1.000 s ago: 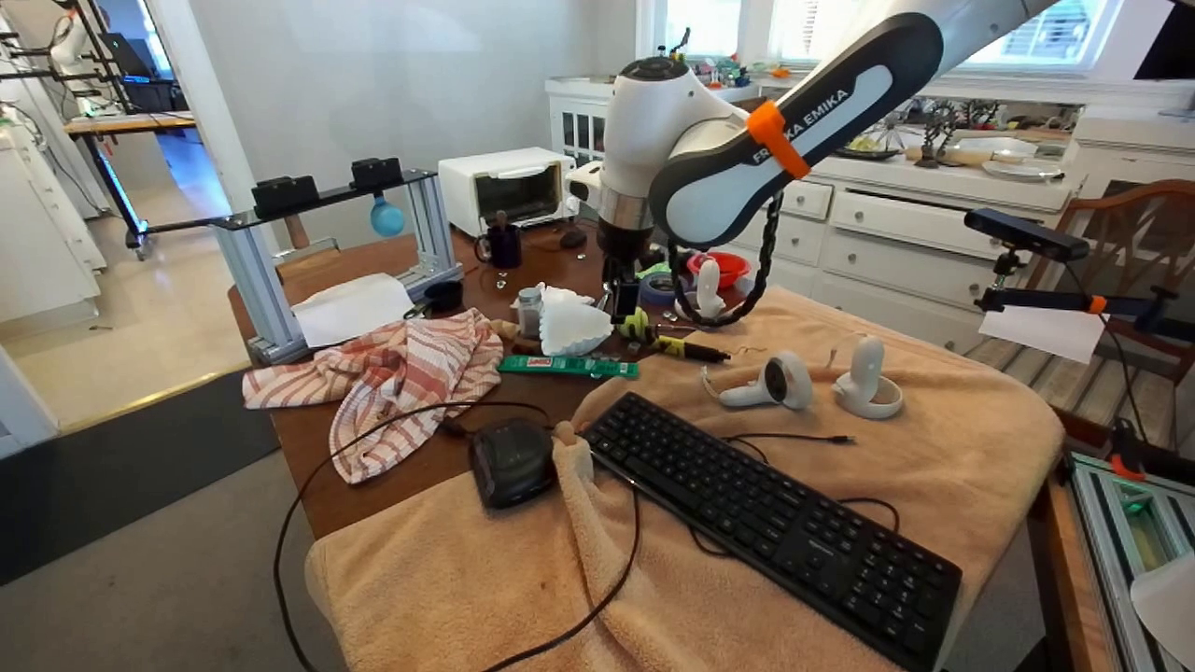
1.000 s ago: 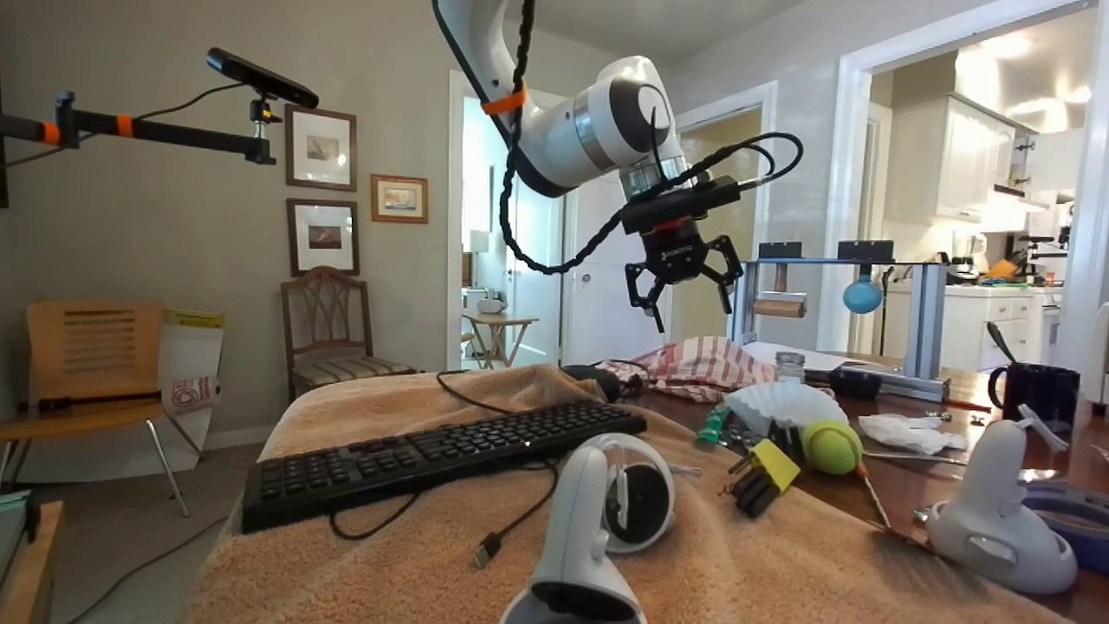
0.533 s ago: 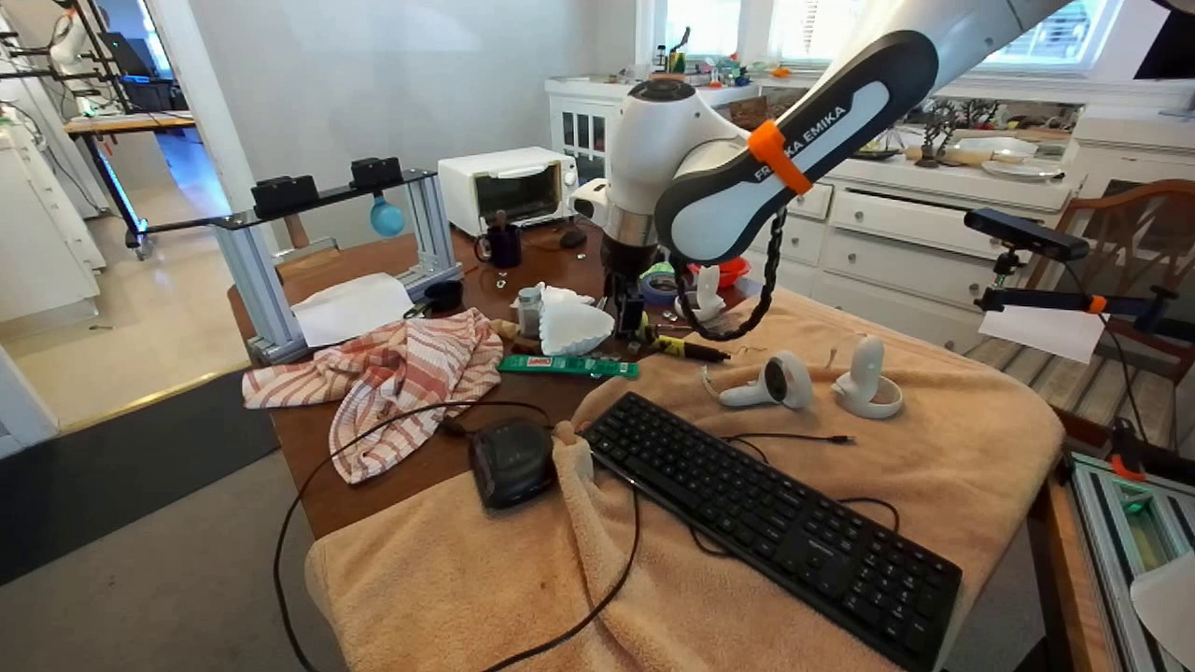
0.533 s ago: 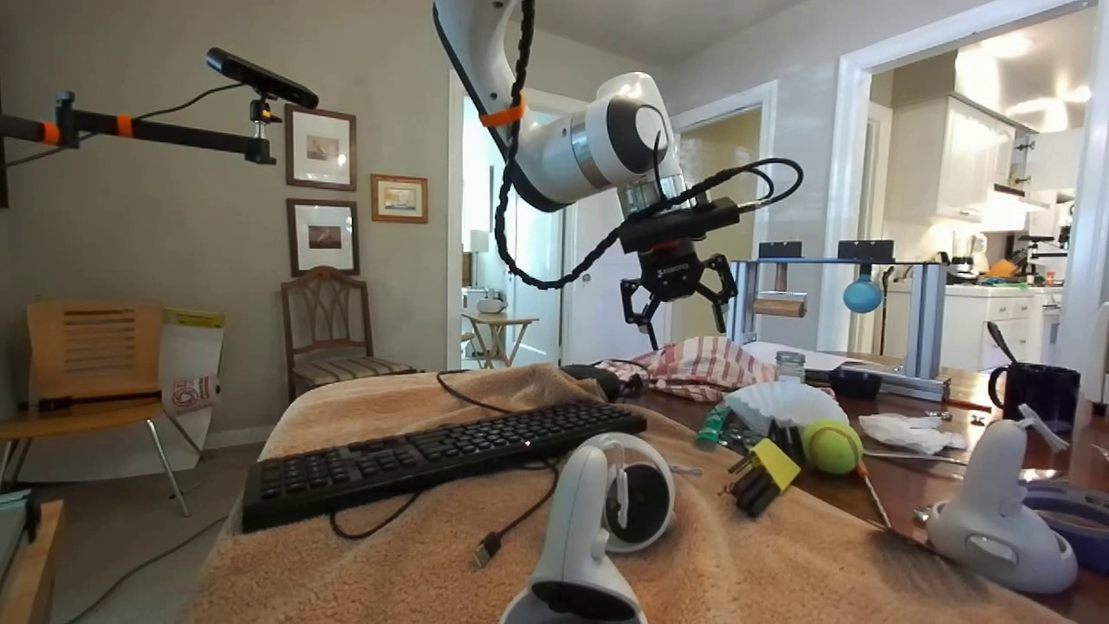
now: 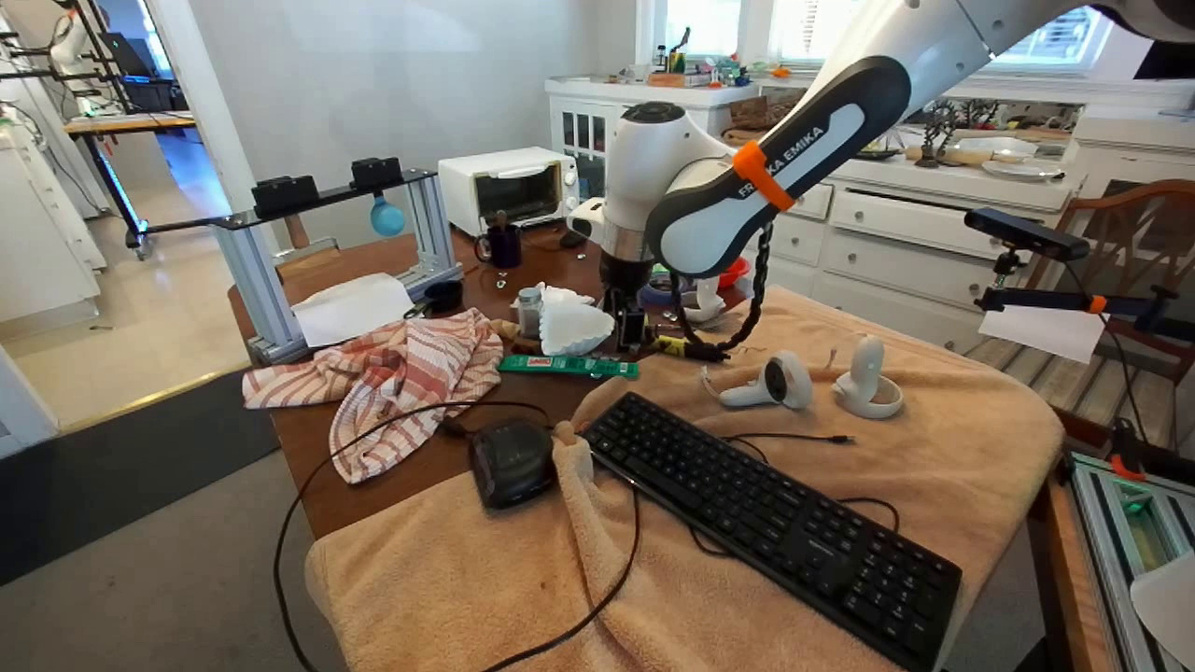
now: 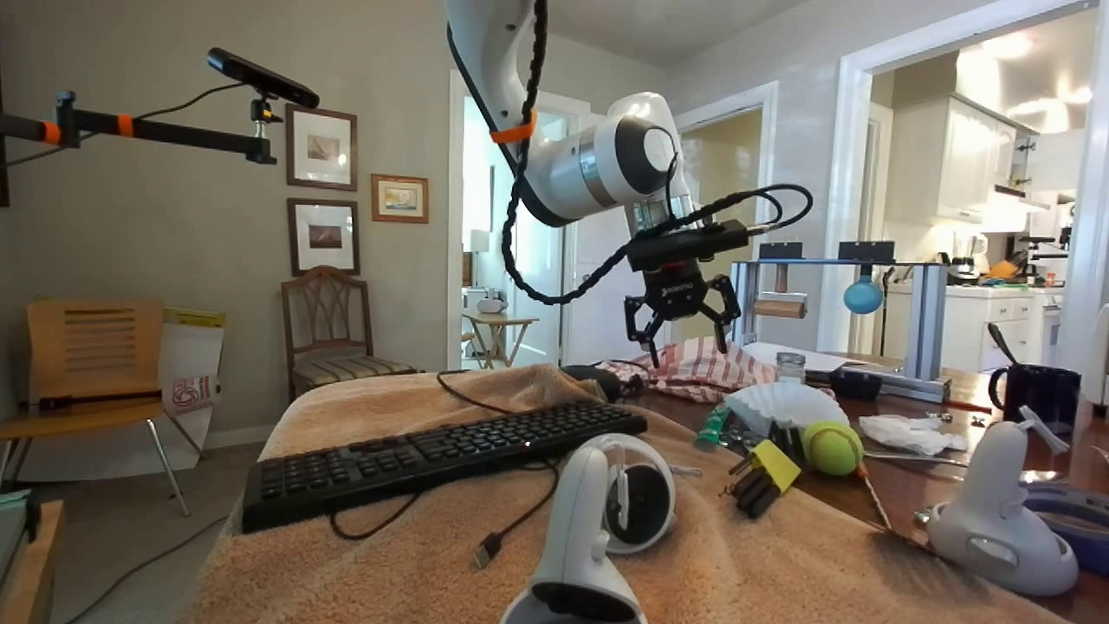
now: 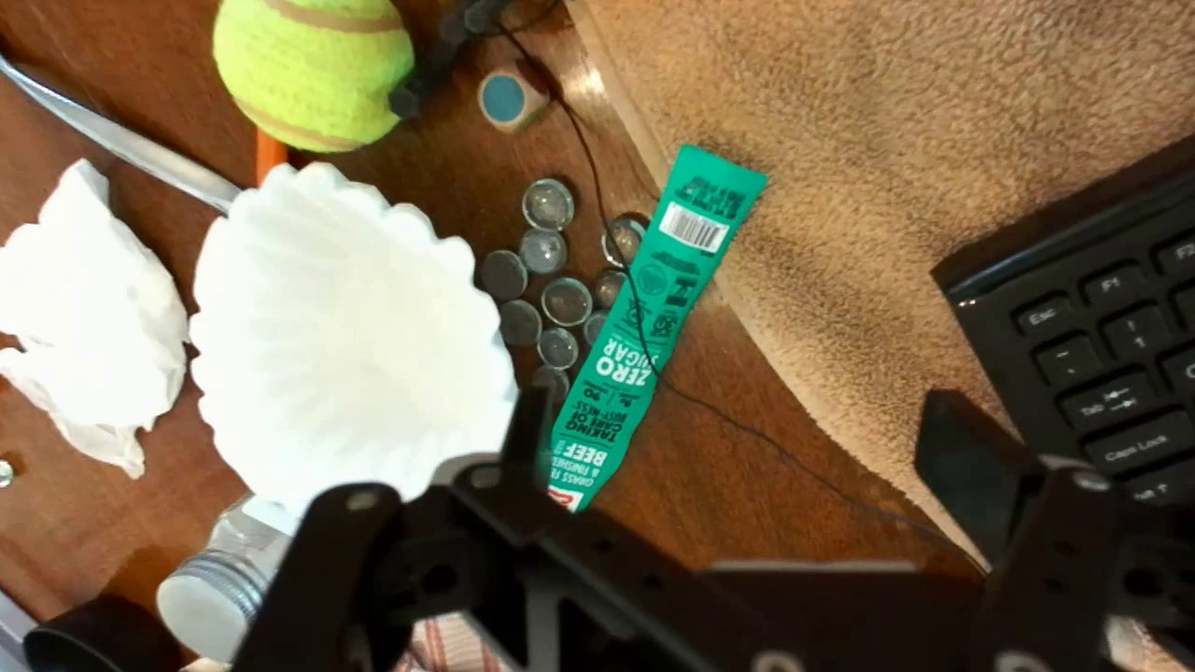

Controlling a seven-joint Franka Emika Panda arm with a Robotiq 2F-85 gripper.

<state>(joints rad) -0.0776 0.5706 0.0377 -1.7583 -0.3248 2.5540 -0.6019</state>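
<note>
My gripper shows in both exterior views [image 5: 627,334] [image 6: 689,354] and in the wrist view [image 7: 738,420]. It is open, empty and points down above the table. In the wrist view a green snack packet [image 7: 653,308] lies under the gripper, nearer the left finger, which covers part of its lower end. A thin dark string [image 7: 719,411] crosses the packet and the bare wood between the fingers. A white fluted dish or paper filter [image 7: 350,345] is left of the packet. Several clear glass discs [image 7: 565,301] lie between them. A black keyboard [image 7: 1111,364] is near the right finger.
A tan towel [image 5: 448,579] covers much of the table. Also there are a tennis ball [image 7: 313,65], a lidded jar [image 7: 210,597], a striped cloth [image 5: 420,364], a black mouse-shaped device [image 5: 512,462], white controllers [image 5: 868,383] and a metal frame [image 5: 434,229].
The arm and gripper have moved down toward the table in both exterior views. The gripper stays open. The objects on the table have not moved.
</note>
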